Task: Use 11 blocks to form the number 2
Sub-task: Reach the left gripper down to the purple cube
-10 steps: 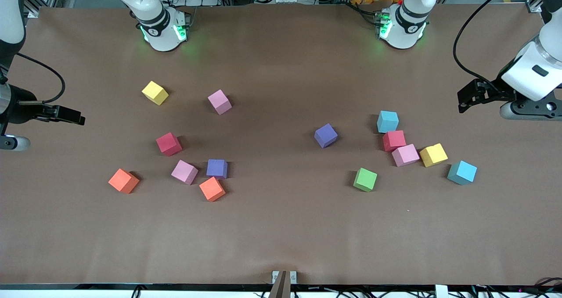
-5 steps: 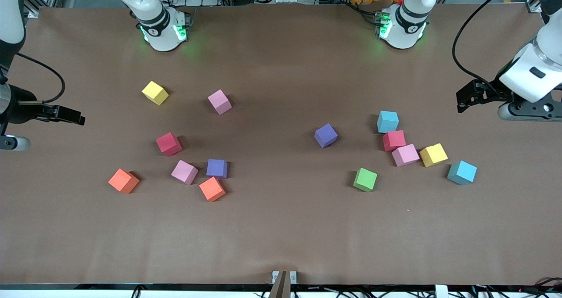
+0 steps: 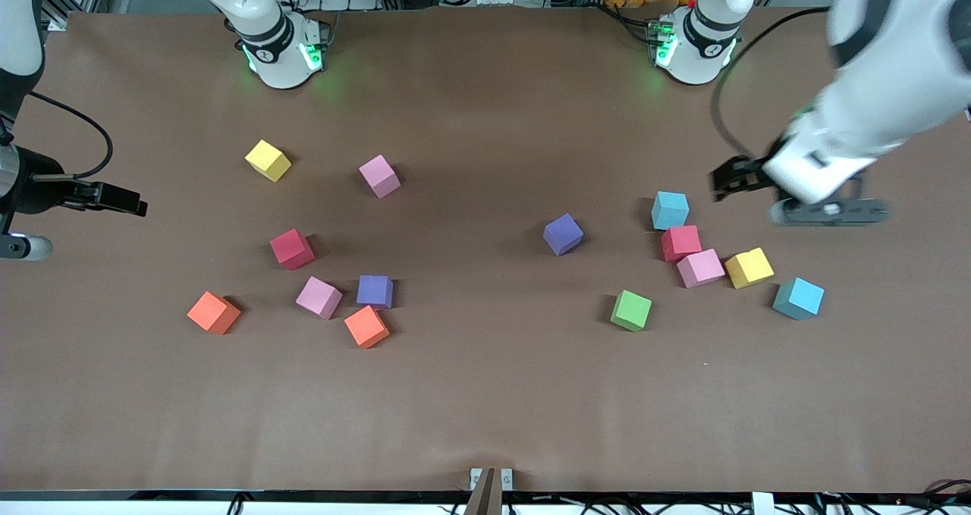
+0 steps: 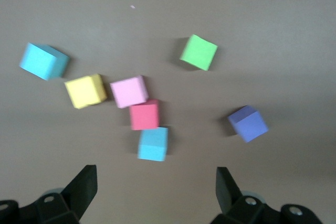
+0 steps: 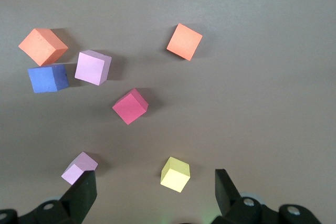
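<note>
The blocks lie scattered in two loose groups, and no number 2 is in view. Toward the left arm's end are a light blue block point(image 3: 670, 210), red point(image 3: 680, 243), pink point(image 3: 700, 268), yellow point(image 3: 749, 267), another light blue point(image 3: 798, 297), green point(image 3: 631, 309) and purple point(image 3: 563, 233). Toward the right arm's end are yellow point(image 3: 268, 159), pink point(image 3: 379, 175), red point(image 3: 291, 248) and several more. My left gripper point(image 3: 721, 181) hangs open beside the light blue block point(image 4: 153, 144), holding nothing. My right gripper point(image 3: 129, 200) waits open at its end of the table, over the yellow block point(image 5: 175, 174).
The two robot bases point(image 3: 282, 52) point(image 3: 694, 48) stand along the table's edge farthest from the front camera. A small metal bracket point(image 3: 491, 478) sits at the nearest edge. The brown table cover point(image 3: 485, 394) runs nearly to the edges.
My left arm has swung in from the table's end toward the light blue block. The right arm and all blocks have stayed put.
</note>
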`<state>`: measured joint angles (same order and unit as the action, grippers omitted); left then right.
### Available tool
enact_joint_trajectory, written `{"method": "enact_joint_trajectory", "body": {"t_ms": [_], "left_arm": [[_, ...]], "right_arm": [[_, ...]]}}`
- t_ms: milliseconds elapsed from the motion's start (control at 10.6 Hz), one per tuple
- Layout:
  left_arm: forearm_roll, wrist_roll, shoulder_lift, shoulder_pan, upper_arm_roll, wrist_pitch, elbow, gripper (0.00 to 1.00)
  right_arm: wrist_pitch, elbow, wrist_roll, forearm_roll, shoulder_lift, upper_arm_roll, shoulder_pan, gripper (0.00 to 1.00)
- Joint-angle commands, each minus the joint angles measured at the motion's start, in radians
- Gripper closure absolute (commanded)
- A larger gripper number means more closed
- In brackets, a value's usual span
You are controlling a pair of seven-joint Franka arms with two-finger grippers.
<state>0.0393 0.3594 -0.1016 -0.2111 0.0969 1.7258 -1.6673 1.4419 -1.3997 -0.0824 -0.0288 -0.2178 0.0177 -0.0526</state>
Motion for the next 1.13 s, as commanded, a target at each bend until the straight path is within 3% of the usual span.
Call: {"method": "enact_joint_trajectory", "body": {"t_ms": [0,188,659,753,1036], "left_arm": [[0.024,0.180,-0.009,-0.069,-0.005,0.136,-0.124,0.00],[0.030,0.301,-0.024,-0.131,0.003,0.219,-0.198,0.00],[0.021,0.669,-0.220,-0.263,0.018,0.414,-0.203,0.00],[0.016,0.706,-0.254,-0.281,0.018,0.455,-0.203,0.00],[-0.004,0.704,-0.349,-0.297,0.018,0.549,-0.196,0.00]], "right_arm": [[0.003,-0.025,0.009,0.003,0.028,0.001,-0.001,0.00],[0.003,-0.027,0.009,0.003,0.028,0.001,-0.001,0.00],[0.021,-0.027,0.007,-0.029,-0.015,0.004,0.010,0.00],[0.021,-0.027,0.015,-0.095,-0.040,0.004,0.002,0.00],[0.040,-0.066,0.032,-0.112,-0.126,0.004,0.017,0.00]]}}
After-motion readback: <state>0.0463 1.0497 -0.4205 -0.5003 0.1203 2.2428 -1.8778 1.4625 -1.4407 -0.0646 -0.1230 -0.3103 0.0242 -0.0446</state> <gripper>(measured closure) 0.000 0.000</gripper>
